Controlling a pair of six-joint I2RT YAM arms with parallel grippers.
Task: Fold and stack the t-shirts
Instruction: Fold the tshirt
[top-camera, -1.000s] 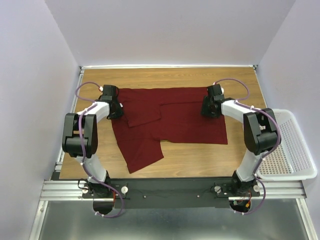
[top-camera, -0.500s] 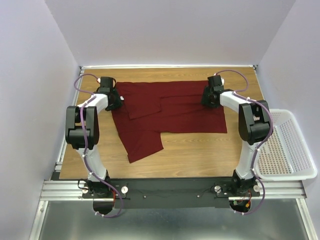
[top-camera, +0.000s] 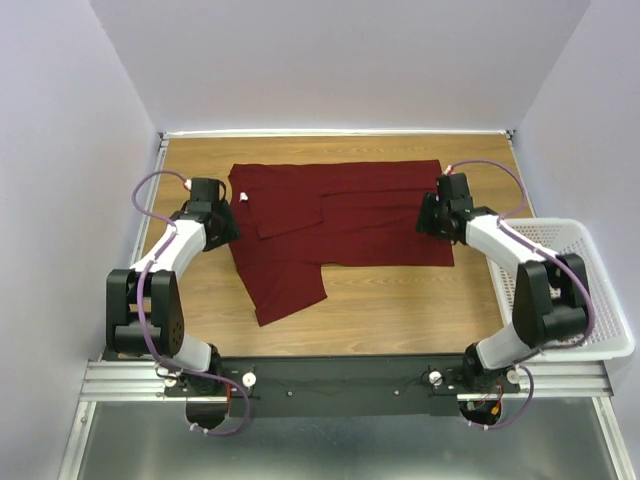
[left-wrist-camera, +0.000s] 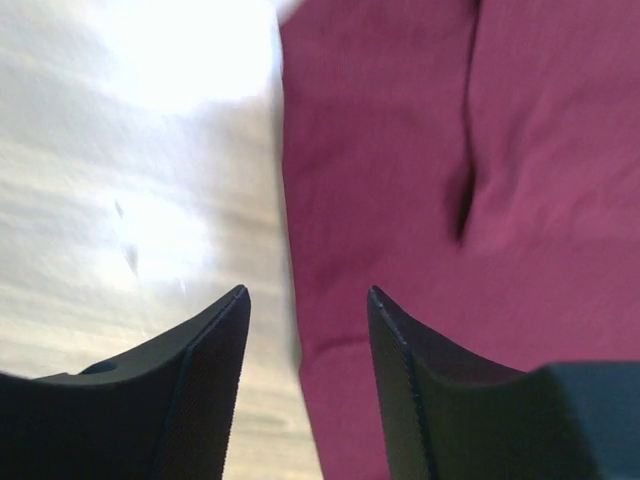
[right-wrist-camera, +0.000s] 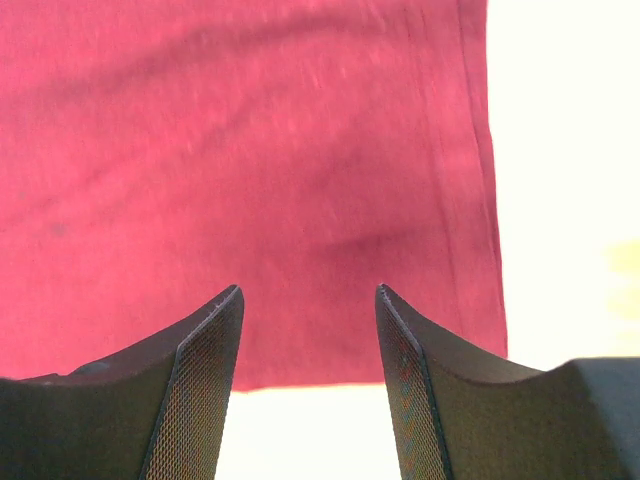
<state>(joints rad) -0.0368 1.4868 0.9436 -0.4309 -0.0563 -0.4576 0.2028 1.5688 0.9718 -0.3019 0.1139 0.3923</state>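
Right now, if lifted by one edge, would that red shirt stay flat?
Probably not: the shirt lies in soft creased layers, so it should droop. It looks thin, likely light. Already wrinkled, it would probably bunch if pushed.

The t-shirt (top-camera: 340, 215) is lying flat on the tabletop (top-camera: 400, 300), taking up the 12 o'clock half and stretching from 9 to 3 o'clock. One part of it is reaching out toward 7 o'clock, nearer the arm bases, and another part is lying doubled over on itself toward 10 o'clock. The left hand (top-camera: 230, 207) is hanging at the shirt's 9 o'clock edge. In the left wrist view that edge is running between its fingertips, with tabletop under one and cloth under the other. The right hand (top-camera: 428, 214) is hanging over the shirt's 3 o'clock edge, near its 4 o'clock corner. The mesh basket (top-camera: 590, 300) is sitting just beside the tabletop at 4 o'clock.
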